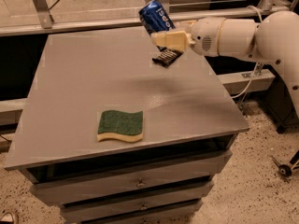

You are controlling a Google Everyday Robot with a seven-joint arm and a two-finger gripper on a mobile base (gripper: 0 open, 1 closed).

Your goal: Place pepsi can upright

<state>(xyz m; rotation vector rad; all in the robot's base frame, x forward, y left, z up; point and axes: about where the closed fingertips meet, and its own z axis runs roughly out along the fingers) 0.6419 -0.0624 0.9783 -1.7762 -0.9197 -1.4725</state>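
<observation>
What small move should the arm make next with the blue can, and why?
Probably turn the wrist to bring the blue aluminium pepsi can upright. The claw grips it tilted in the air, above the far part of the grey table, near the dark snack-bar wrapper; it could not stand if lowered like this.

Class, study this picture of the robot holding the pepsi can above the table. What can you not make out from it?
- Camera view: the pepsi can's lower end is hidden behind the gripper, which holds it tilted above the table's far side.
- Camera view: the print on the dark wrapper is too small to read.
- Camera view: the robot arm is cut off by the right edge.
</observation>
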